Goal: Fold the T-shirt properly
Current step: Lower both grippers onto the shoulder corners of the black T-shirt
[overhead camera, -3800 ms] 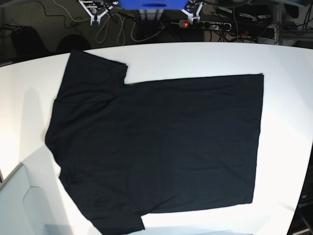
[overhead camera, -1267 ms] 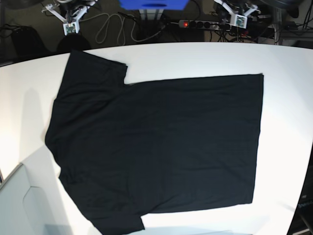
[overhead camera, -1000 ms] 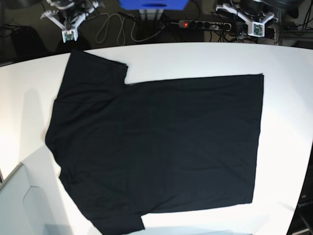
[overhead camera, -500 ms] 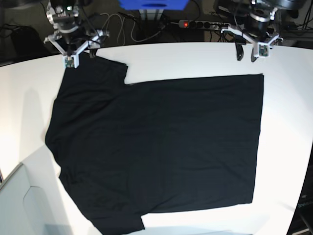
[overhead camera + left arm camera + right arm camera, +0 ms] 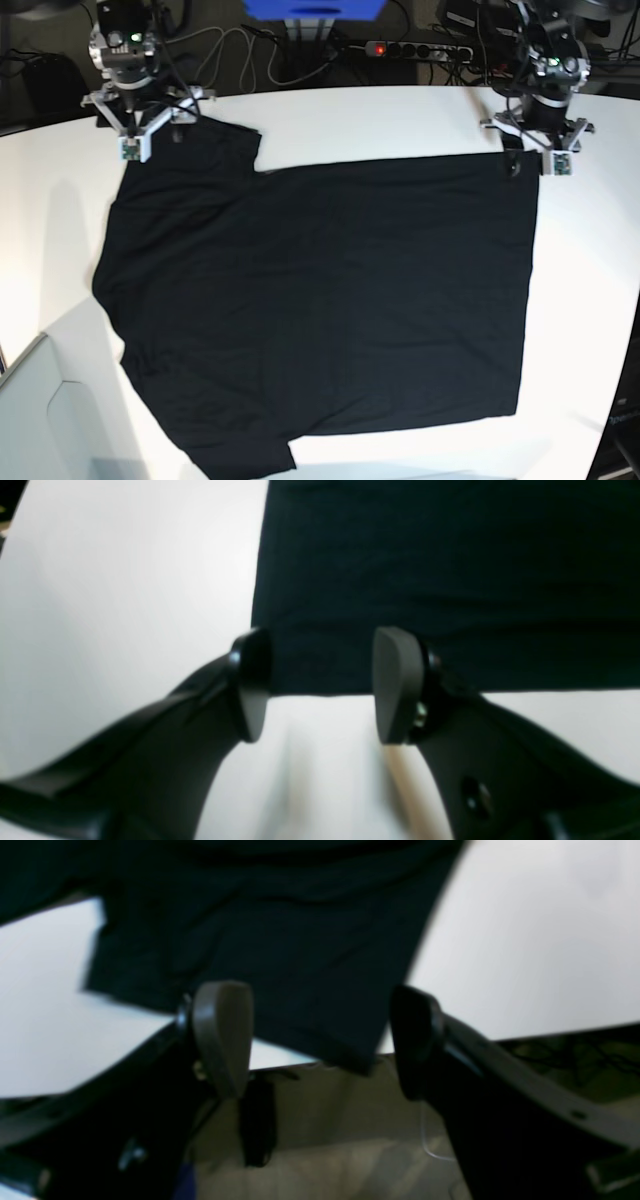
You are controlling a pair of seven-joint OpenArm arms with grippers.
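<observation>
Flat matte black cloth T-shirt (image 5: 320, 300), smooth white table (image 5: 400, 115), plain side up

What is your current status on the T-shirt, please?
Left pincer open over hem corner. Right pincer open over far sleeve edge. T-shirt flat, unfolded, plain side up on table. Nothing in the way.

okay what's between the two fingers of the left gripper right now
In the left wrist view, the hem corner of the T-shirt and bare white table lie between the open left gripper fingers.
</observation>
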